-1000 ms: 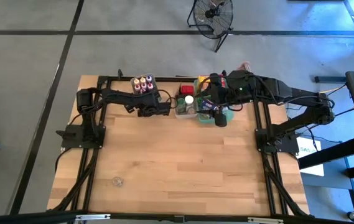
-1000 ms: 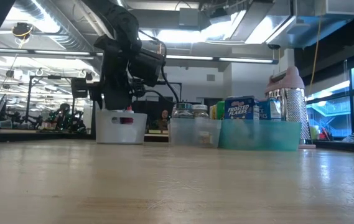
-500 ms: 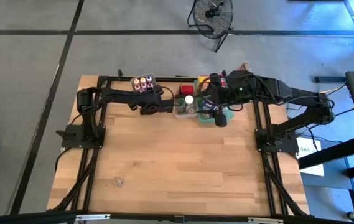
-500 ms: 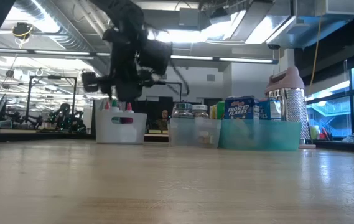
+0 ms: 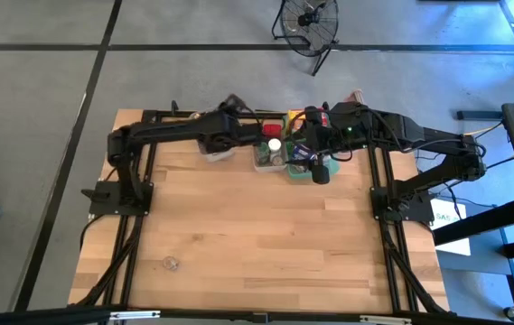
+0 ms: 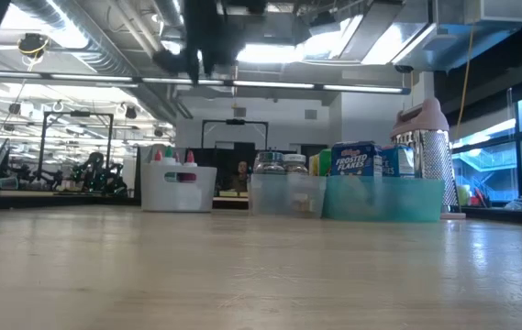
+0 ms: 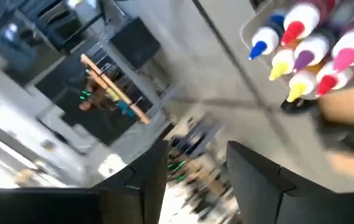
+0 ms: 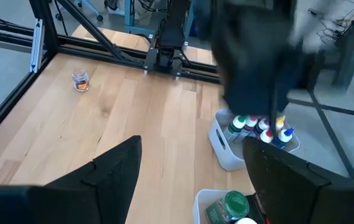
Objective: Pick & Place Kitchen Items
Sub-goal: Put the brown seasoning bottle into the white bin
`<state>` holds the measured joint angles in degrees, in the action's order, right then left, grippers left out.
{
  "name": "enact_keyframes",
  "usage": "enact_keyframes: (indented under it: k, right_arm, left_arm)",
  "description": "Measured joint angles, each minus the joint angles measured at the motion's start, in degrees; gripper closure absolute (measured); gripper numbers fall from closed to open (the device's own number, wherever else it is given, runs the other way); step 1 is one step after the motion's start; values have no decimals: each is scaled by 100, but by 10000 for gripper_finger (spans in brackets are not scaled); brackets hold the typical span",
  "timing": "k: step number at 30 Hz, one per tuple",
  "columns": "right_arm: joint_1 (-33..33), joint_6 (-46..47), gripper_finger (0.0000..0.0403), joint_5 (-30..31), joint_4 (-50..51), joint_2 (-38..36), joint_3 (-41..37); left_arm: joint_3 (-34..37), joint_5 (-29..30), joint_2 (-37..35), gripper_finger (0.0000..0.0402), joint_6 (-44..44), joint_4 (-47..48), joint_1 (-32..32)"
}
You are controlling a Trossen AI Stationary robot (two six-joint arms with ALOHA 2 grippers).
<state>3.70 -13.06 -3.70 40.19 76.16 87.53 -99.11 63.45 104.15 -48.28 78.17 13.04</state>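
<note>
Wooden planks are forming the table [image 5: 238, 226], and the kitchen items are crowding its far edge: bottles with coloured caps [image 7: 307, 46] are standing in a white bin [image 6: 179, 188], jars [image 6: 282, 165] in a clear bin [image 6: 287, 196], and a blue cereal box [image 6: 356, 159] in the teal tray [image 6: 384, 200]. One small jar [image 5: 172, 264] is sitting alone, well apart, near the front. Left gripper [image 7: 192, 168] is hanging high above the white bin, fingers parted with nothing between them. Right gripper [image 8: 192, 180] is hovering over the tray, jaws spread wide and holding nothing
</note>
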Motion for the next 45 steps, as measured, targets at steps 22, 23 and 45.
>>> enact_keyframes:
  k: [22, 23, 45]
  right_arm:
    - [9, -155, 121, 9, 76, 0, 0]
    - [9, -155, 121, 9, 76, 0, 0]
    - [-792, 1272, 121, -894, -508, 0, 0]
  left_arm:
    - [95, -5300, -2371, 155, 5680, 1041, -739]
    - [241, -5548, -2371, 146, 5729, 1081, -764]
    - [1361, -6881, -2688, 127, 8722, 1185, -4526]
